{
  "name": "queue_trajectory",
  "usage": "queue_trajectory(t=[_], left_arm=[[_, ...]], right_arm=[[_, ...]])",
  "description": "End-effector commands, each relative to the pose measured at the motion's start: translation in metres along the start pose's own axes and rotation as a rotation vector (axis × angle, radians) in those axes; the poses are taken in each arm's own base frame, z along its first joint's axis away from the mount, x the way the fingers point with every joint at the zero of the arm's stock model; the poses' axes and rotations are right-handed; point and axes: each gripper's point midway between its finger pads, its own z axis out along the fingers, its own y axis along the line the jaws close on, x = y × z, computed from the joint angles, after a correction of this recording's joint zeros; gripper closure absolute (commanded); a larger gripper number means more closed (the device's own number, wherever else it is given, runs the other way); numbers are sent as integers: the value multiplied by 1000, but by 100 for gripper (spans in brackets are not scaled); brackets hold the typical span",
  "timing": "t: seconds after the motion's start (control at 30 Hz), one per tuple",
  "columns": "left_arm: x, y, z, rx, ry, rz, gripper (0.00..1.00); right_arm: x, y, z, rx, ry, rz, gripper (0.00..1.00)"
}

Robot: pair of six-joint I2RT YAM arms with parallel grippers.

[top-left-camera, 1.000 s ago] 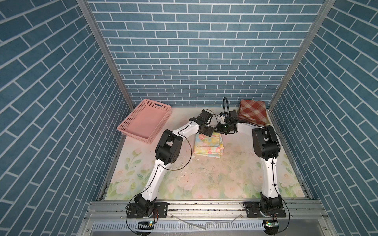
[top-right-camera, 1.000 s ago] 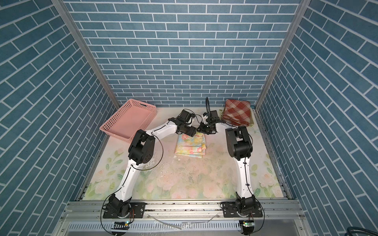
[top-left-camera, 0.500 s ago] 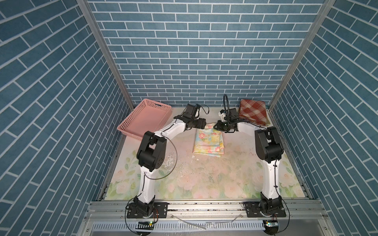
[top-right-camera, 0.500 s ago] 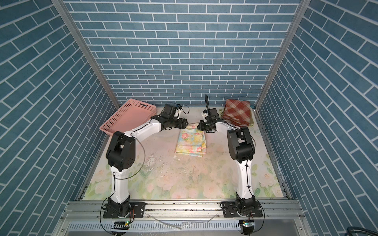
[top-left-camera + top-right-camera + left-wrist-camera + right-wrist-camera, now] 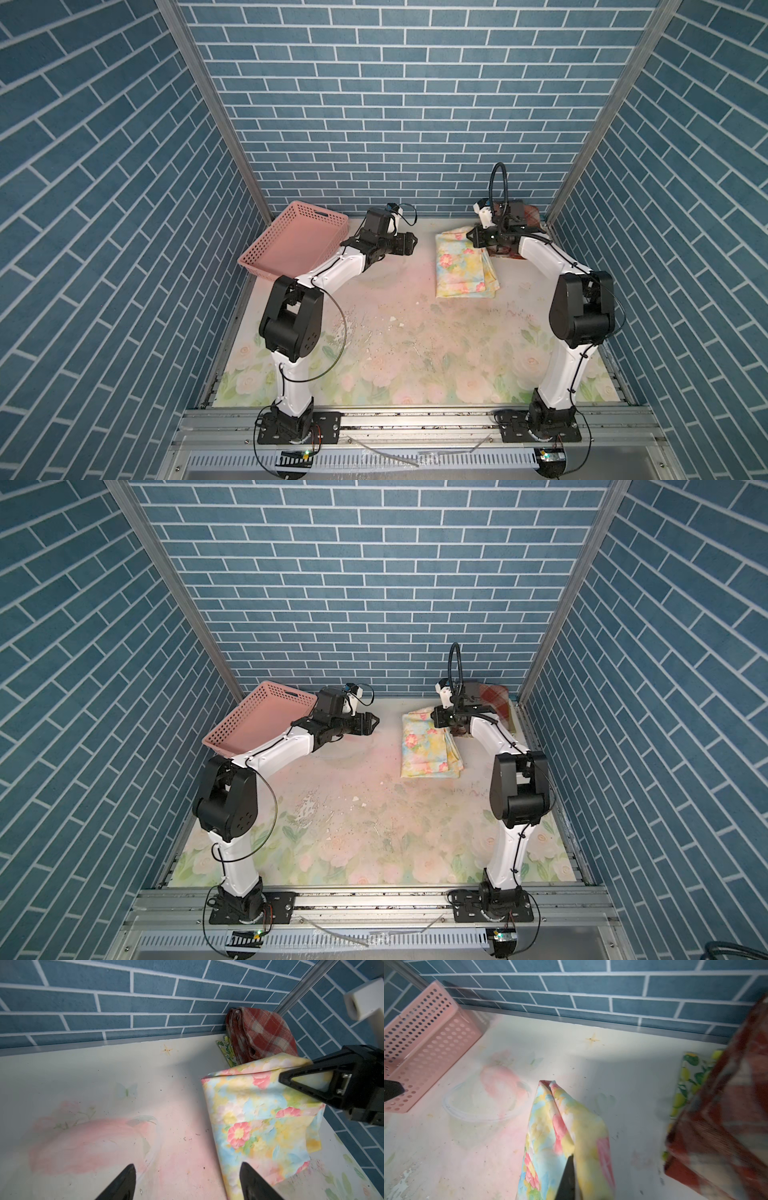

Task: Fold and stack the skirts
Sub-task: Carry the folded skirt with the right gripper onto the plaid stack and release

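In both top views the folded floral skirt (image 5: 461,266) hangs in the air, back and right of centre, its far corner pinched by the right gripper (image 5: 474,237); the left gripper (image 5: 409,246) gapes empty. Left wrist: woolly plaid skirt (image 5: 264,1034) folded by the brick wall (image 5: 145,1001). Right wrist: the pinched corner peaks softly.

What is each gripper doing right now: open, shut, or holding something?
Left gripper: open, holding nothing.
Right gripper: shut on a corner of the pastel floral skirt.
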Motion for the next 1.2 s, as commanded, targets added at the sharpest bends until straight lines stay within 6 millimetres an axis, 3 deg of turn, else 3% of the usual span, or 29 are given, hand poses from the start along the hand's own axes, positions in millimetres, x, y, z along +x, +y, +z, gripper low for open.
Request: queue_trajectory(t=[0.0, 0.23, 0.47, 0.57, 0.73, 1.0, 1.17], left_arm=[[-7, -8, 6, 47, -20, -12, 21], [-13, -15, 9, 60, -15, 1, 22], [-13, -15, 14, 37, 2, 27, 22], [-11, -14, 19, 32, 14, 27, 22], [-8, -15, 27, 31, 32, 29, 22], [-4, -18, 35, 21, 46, 49, 22], [-2, -11, 44, -6, 43, 55, 21]], right_arm=[[-41, -9, -33, 8, -82, -159, 100], [-80, -44, -72, 1, -188, -224, 100], [-113, -92, -92, 1, -284, -229, 100], [-124, -120, -89, 9, -303, -197, 100], [-121, -173, -61, 21, -310, -131, 100], [-124, -220, -32, 97, -376, -131, 100], [-138, -259, -28, 291, -467, -126, 100]])
